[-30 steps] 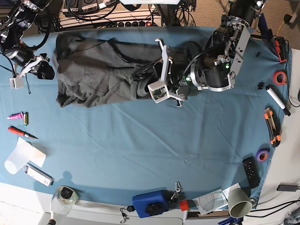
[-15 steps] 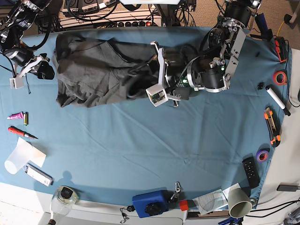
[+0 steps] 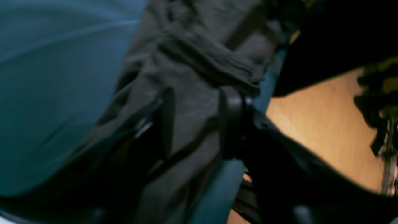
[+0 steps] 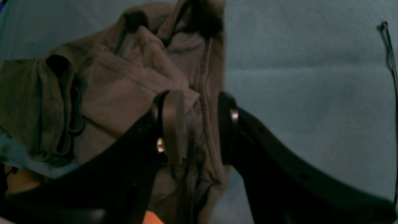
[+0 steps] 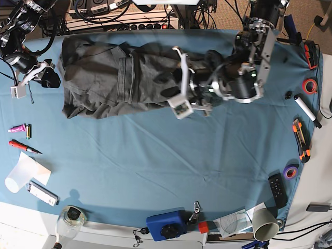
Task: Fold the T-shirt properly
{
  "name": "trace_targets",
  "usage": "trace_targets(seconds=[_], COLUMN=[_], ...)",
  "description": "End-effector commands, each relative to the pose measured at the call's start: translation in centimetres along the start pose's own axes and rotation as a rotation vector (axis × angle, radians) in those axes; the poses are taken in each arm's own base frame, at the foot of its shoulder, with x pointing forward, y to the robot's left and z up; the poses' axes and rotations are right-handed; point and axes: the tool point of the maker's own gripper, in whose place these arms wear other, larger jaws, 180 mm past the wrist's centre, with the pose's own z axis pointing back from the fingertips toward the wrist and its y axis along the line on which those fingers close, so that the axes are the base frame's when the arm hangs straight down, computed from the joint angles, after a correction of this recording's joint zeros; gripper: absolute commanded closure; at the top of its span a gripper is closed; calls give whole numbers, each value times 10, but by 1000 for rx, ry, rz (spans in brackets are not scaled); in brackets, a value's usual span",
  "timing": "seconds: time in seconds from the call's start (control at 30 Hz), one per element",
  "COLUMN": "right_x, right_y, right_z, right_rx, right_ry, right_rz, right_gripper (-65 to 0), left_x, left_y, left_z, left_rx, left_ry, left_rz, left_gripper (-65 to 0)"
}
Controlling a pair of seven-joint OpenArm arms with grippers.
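The dark grey T-shirt [image 5: 111,78] lies crumpled along the far side of the blue tablecloth [image 5: 155,161]. My left gripper [image 5: 170,85] is above the shirt's right part. In the left wrist view its fingers are open and empty above the cloth. My right gripper [image 5: 52,78] is at the shirt's left edge. In the right wrist view its fingers are open and empty above a hemmed edge of the shirt [image 4: 124,77]. The collar and label are hidden.
A screwdriver [image 5: 23,147], a pink marker [image 5: 16,128] and white paper [image 5: 26,171] lie at the left. A blue box [image 5: 166,224], a jar [image 5: 72,218] and a paper cup [image 5: 264,224] stand along the front edge. A remote [image 5: 277,188], a knife [image 5: 301,139] and tape rolls [image 5: 310,85] lie at the right.
My left gripper has barely moved, and the shirt's right part lies flatter. The right arm has not moved.
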Motion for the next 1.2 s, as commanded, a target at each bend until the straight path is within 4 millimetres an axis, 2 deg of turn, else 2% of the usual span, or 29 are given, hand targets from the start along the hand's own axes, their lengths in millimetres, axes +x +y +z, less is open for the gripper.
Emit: trace_targets(seconds=[0.0,0.17,0.27,0.4,0.53,0.73,0.93,1.13,1.17], right_x=[17,18,18,24,36,38,28,27,27], right_y=[0,0,0,6,15,17,5,4,4], right_z=[7,7,7,7,8,8,7,7,7], right_rx=[-1,-1,-1,32,81,91,24,23,22], right_ry=[-50,-50,-50,-80,-133,-142,-87,-83,-82], right_rz=[31,31,31,26,23,23,34,33,33], right_gripper=[-189,-189,-188,-186,-187,-187,-190,-194,-219], left_x=[10,-8,-24,-36,-39,-47,-51,-55,-57], left_y=[6,49,62,66,65,60,58,54,51], left_z=[9,52,76,93,95,93,92,91,90], left_rx=[30,217,270,288,284,275,272,265,256], left_ry=[-51,-95,-92,-84,-83,-69,-63,-68,-64], left_rz=[23,161,197,211,223,243,250,259,247], left_gripper=[-163,0,0,0,0,0,0,0,0])
